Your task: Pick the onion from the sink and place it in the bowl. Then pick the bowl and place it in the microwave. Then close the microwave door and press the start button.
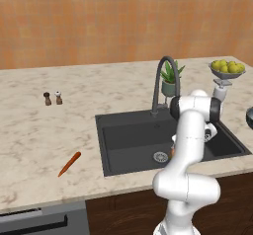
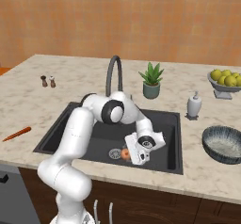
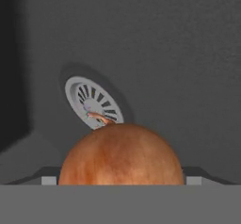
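Note:
The onion (image 3: 121,155), a round orange-tan ball, rests on the floor of the dark sink (image 2: 70,124) just beside the steel drain (image 3: 92,100). My gripper (image 2: 131,158) is down in the basin, open, with one fingertip (image 3: 50,180) close on each side of the onion (image 2: 125,154). From the left base view my arm hides most of the onion (image 1: 171,152). The dark speckled bowl (image 2: 223,143) sits on the counter to the right of the sink. The microwave and its door are out of view.
An arched faucet (image 2: 114,72) stands behind the basin, with a potted plant (image 2: 151,84) and a soap dispenser (image 2: 194,104) near it. A stemmed fruit bowl (image 2: 226,83) is at the far right. A carrot (image 1: 69,163) and two shakers (image 1: 53,98) lie on the left counter.

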### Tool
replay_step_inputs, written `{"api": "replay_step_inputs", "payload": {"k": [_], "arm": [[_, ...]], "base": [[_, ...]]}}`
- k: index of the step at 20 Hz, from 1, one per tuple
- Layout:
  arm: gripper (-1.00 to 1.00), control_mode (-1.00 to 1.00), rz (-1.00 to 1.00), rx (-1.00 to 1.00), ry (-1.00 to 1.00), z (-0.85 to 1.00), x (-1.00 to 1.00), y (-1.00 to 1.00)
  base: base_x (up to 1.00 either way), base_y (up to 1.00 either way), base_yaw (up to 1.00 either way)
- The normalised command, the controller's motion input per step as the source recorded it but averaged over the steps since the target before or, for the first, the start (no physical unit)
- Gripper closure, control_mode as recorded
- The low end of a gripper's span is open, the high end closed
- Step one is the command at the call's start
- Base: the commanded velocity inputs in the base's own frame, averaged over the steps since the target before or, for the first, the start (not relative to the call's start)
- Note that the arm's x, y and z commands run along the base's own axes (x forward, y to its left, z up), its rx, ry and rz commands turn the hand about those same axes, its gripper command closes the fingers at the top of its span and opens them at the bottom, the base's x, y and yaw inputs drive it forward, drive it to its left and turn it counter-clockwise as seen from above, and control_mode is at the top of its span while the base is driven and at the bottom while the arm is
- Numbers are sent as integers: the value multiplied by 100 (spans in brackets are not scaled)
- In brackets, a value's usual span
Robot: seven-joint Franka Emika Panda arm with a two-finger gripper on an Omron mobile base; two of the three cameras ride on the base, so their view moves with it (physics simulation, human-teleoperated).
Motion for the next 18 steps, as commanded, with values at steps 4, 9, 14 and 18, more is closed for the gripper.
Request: {"api": "replay_step_inputs", "payload": {"k": [4,9,14,18], "arm": [[100,-100,6,-23,-19,100,-38,-4],[100,-100,9,-36,-26,100,-69,-5],[100,-100,13,-37,-25,100,-20,-30],[100,-100,14,-42,-20,100,-15,-34]], "base": [[0,0,0],[0,0,0],[0,0,0],[0,0,0]]}}
